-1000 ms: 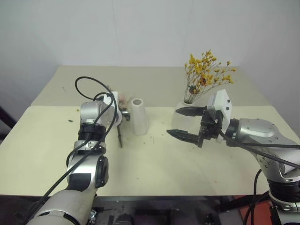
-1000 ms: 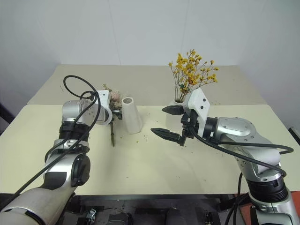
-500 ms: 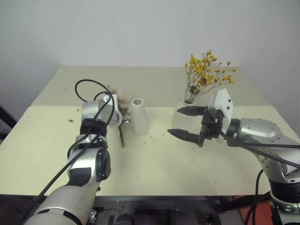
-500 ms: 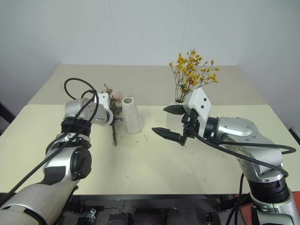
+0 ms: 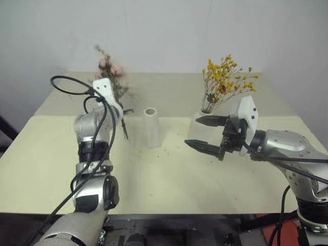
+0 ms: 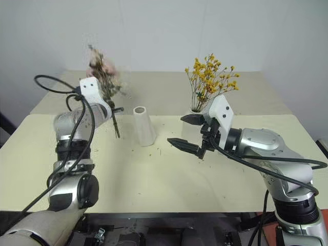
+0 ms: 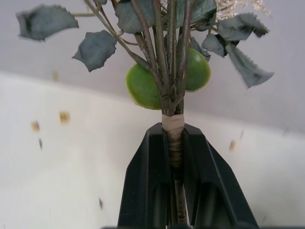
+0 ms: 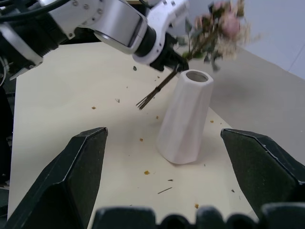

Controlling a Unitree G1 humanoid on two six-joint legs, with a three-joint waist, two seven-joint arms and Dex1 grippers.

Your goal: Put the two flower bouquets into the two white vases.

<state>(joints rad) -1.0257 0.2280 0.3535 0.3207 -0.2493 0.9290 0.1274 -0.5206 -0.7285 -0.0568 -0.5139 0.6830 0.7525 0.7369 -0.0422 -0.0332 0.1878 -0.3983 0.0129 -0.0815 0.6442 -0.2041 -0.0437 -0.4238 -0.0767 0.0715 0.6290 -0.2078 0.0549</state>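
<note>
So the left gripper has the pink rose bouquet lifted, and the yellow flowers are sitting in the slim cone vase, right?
Not quite. The yellow flowers stand in the rounded vase, as the left eye view shows; the slim cone vase is empty. The left gripper does hold the pink rose bouquet lifted.

Silver arms with looping black cables, white wrist housings, black pincers.

Pale cream counter (image 5: pixel 169 174), matte, with a straight seam running across at mid-depth, splitting the top into 2 sections. Small dark and orange crumbs (image 5: pixel 165 152) scattered over the near section. Plain white wall (image 5: pixel 164 31) directly behind, unmarked, meeting the far edge of the counter. Even, diffuse lighting; soft shadows only. Dark floor (image 5: pixel 7 134) past the left edge, dark frame (image 6: pixel 169 218) beneath the near edge.
</note>
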